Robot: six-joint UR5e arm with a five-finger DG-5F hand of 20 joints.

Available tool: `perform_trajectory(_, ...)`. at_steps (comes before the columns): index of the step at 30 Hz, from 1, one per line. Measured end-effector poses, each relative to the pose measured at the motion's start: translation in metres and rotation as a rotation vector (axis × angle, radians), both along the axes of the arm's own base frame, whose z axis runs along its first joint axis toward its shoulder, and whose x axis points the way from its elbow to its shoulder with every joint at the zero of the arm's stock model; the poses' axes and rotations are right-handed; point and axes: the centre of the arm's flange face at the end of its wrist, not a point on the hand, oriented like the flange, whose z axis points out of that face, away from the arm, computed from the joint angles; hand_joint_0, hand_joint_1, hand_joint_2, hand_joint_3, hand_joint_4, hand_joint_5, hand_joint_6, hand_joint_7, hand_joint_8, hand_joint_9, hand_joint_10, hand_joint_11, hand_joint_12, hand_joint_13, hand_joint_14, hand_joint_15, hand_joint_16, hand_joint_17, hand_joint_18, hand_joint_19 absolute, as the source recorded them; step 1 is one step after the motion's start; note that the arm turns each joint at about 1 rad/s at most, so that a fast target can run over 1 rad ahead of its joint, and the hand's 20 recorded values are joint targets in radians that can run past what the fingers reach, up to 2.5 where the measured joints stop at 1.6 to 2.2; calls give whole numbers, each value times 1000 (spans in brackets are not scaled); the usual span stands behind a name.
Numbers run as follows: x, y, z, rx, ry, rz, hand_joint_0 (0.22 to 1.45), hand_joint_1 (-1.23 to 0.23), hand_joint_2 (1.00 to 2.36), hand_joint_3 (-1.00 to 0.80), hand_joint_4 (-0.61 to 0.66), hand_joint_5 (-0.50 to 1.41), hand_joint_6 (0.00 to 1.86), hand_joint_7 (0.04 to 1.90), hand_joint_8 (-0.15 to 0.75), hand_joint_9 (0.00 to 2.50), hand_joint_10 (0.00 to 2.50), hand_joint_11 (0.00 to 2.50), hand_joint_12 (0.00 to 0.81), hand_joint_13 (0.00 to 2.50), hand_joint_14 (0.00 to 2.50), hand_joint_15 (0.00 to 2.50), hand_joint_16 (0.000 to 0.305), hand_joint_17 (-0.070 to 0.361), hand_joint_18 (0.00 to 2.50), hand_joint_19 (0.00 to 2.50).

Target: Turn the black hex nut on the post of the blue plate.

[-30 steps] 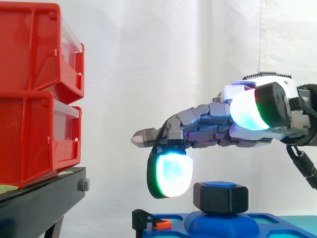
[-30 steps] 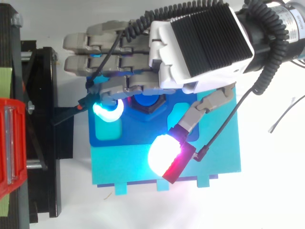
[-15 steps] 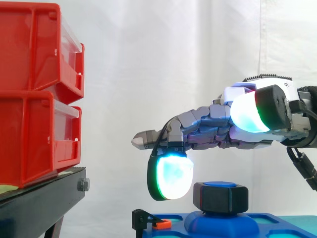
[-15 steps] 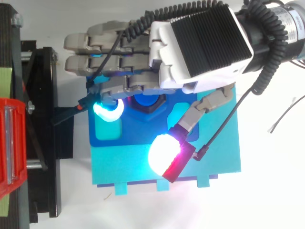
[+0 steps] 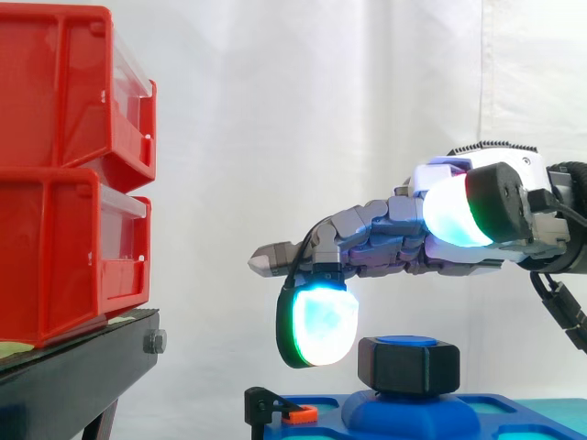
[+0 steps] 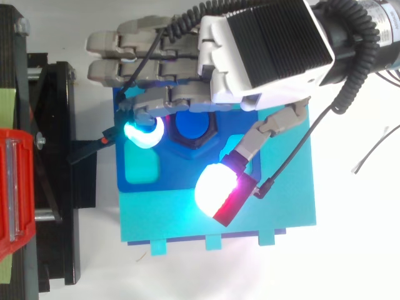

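Fingers [image 5: 376,229] of the robot's hand [image 6: 265,47] reach out flat above the blue plate [image 6: 187,172]. They come in from the right in the side view. The hand is open and holds nothing. Most of the fingers are straight and lie side by side. One finger bends down, and its pad [image 5: 316,321] glows white and cyan with a green rim. That pad hangs just beside the black hex nut [image 5: 408,365], on the nut's left in the side view. I cannot tell if the pad touches the nut. The thumb [image 6: 269,128] sticks out to the side, apart from the nut. Its tip [image 6: 219,190] glows white and red in the top view.

The nut sits on the blue post [image 6: 194,127], on the darker raised part of the plate. The round top of the post shows through the nut. A small orange piece [image 5: 295,416] sits at the plate's left edge. Two red bins [image 5: 64,183] are stacked on a black stand [image 5: 83,367] at the left, well apart from the hand. A white curtain [image 5: 275,110] hangs behind.
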Motion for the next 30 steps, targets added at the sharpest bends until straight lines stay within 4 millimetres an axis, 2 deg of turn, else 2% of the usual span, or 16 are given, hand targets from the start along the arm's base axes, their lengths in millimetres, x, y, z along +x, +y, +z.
perform_trajectory(30, -5, -15, -5, -4, -1, -15, 471, -195, 1000, -500, 362, -169, 504, 1061, 318, 279, 0, 0, 375, 123, 0, 20, 53, 119, 107, 243)
